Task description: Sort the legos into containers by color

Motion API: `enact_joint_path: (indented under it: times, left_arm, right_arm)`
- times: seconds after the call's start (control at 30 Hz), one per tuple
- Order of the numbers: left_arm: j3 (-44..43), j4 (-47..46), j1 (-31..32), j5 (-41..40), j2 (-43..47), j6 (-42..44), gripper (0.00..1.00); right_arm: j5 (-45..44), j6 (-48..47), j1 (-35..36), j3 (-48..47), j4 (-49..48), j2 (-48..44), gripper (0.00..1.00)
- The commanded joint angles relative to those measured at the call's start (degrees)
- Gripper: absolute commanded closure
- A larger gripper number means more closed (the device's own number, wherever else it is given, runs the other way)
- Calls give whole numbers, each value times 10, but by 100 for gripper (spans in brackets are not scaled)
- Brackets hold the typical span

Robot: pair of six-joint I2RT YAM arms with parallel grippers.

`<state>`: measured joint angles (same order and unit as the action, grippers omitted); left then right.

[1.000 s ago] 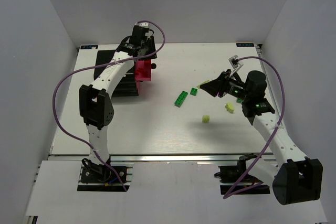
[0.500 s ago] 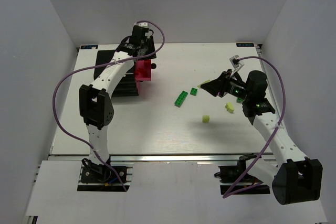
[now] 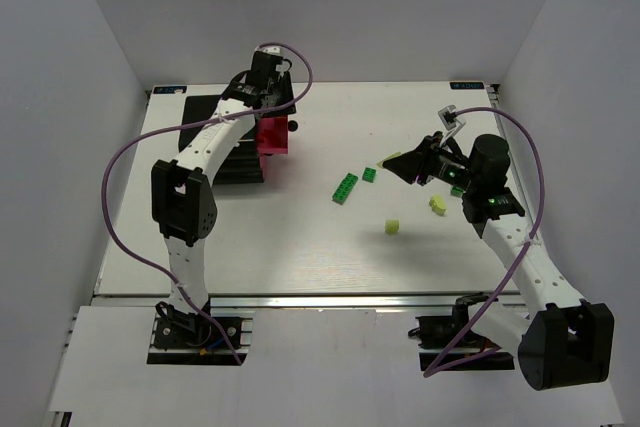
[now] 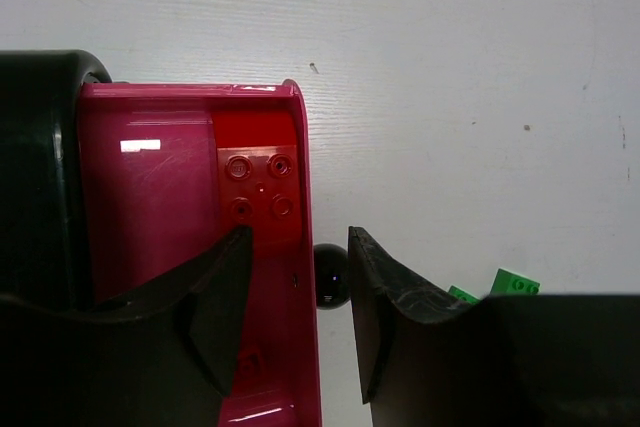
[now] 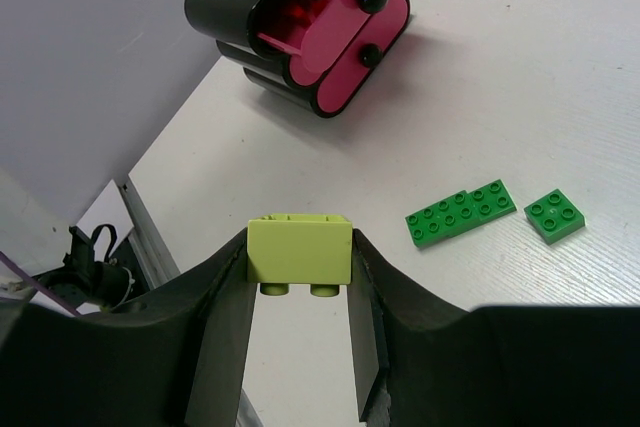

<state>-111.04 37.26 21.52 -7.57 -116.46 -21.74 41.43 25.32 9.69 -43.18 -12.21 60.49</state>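
A: Where is the left gripper (image 4: 298, 247)?

B: Over the open top drawer (image 4: 160, 207) of the black cabinet (image 5: 215, 5), at the far left of the table (image 3: 300, 247). One finger hangs above the inside of the drawer. The other is outside the front wall, and the knob (image 4: 330, 275) shows in the gap between them. The jaws stand about half apart and grip nothing.

A: Is anything in that drawer?

B: A red brick (image 4: 260, 182) lies flat against the front wall, studs up.

A: And the right gripper (image 3: 405, 164)?

B: It is raised above the table, right of centre, and pointing toward the cabinet. Its pads are closed on a yellow brick (image 5: 300, 250), one on each side, with a smooth side facing the wrist.

A: Where are the other legos?

B: They are all on the table. A green strip (image 3: 345, 188) and a small green square (image 3: 371, 174) lie just beside each other, between the right gripper and the cabinet. One loose yellow piece (image 3: 392, 227) sits nearer the middle. A second yellow piece (image 3: 438, 205) lies close by the right arm.

A: And the lower drawer (image 5: 350, 72)?

B: It looks pushed in, with its front set back under the open one.
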Motion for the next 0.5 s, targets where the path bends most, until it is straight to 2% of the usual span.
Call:
enact_joint_path:
  times: [0.0,0.47]
  left_arm:
    - [8,-3,-4,-11,4,-3,47]
    - [30,-9,-20,-24,18,-9,47]
  right_arm:
    - [13,4,-5,4,-26,-1,100]
    - [15,4,-6,5,-26,-1,100]
